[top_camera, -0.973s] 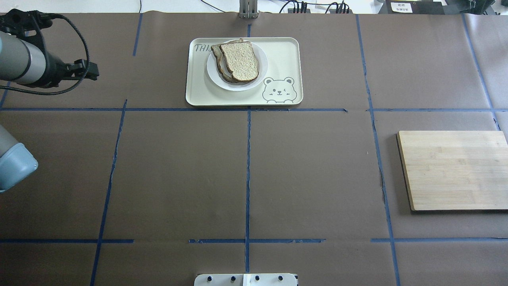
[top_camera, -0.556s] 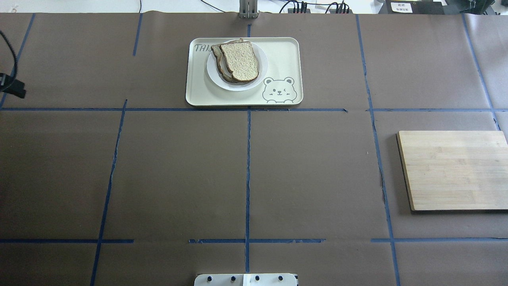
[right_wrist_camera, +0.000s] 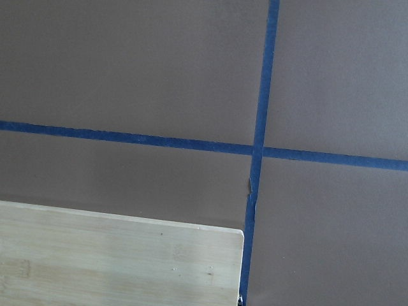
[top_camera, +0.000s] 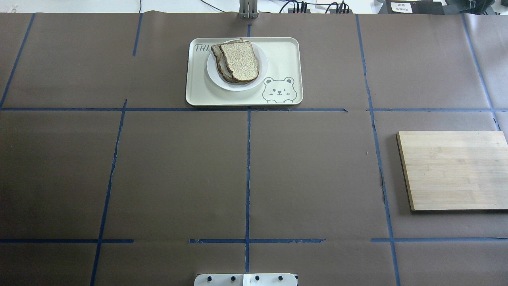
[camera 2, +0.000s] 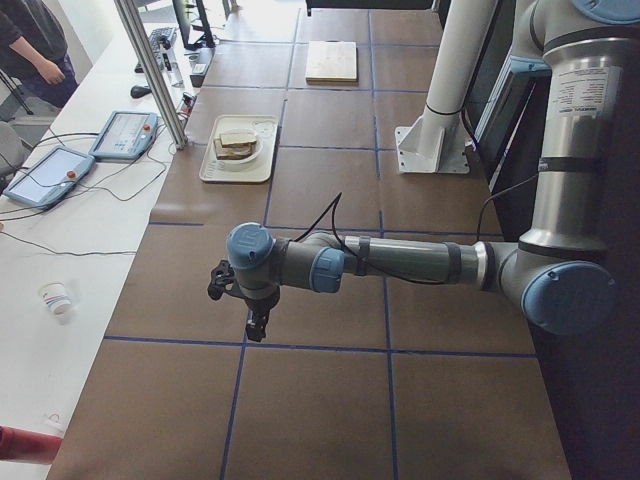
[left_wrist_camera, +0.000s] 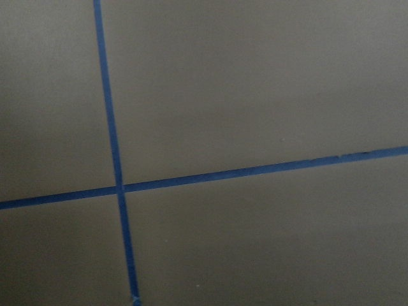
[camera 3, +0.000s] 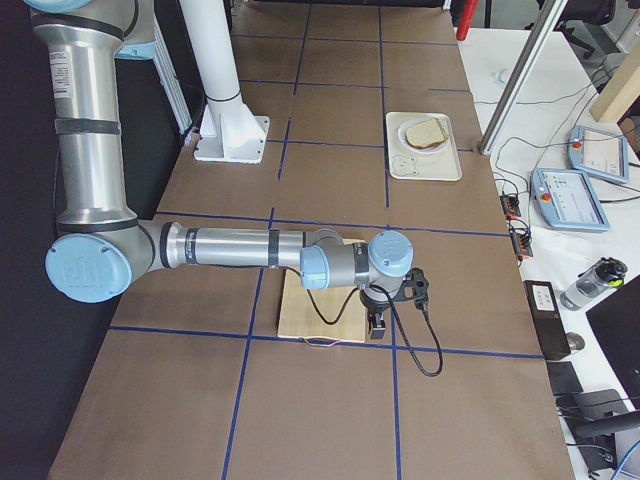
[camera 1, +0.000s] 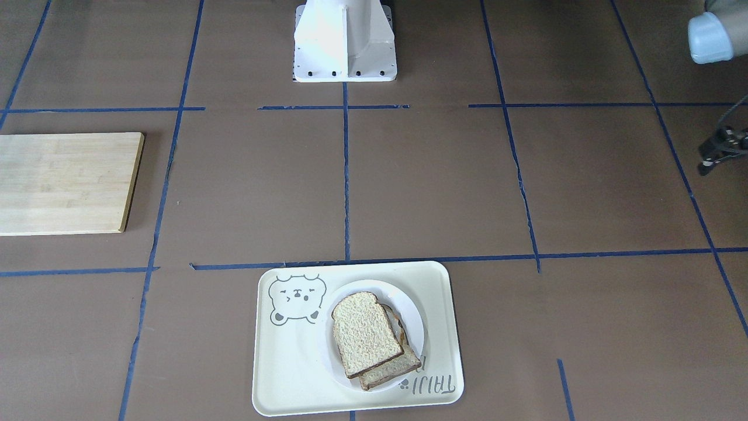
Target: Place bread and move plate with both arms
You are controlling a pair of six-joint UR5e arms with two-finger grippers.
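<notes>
The bread (top_camera: 239, 60) (camera 1: 365, 333) lies on top of a second slice on the white plate (top_camera: 246, 86) (camera 1: 416, 324). The plate sits on a cream tray (top_camera: 281, 55) (camera 1: 292, 362) at the table's far middle. Neither gripper is near it. In the left side view my left gripper (camera 2: 255, 325) hangs fingers-down over bare brown table, well off to my left. My right gripper (camera 3: 376, 325) hangs at the outer edge of the wooden board (camera 3: 315, 310). I cannot tell whether either is open or shut. Neither wrist view shows any fingers.
A wooden cutting board (top_camera: 452, 171) (camera 1: 64, 181) (right_wrist_camera: 121, 261) lies on my right side. The left arm's elbow cap (camera 1: 709, 36) and a black wrist part (camera 1: 721, 146) poke in at the front view's right edge. Blue tape lines cross the brown table.
The left arm has drawn back to the left and out of the overhead view. The bread, plate, tray and board have not moved.
</notes>
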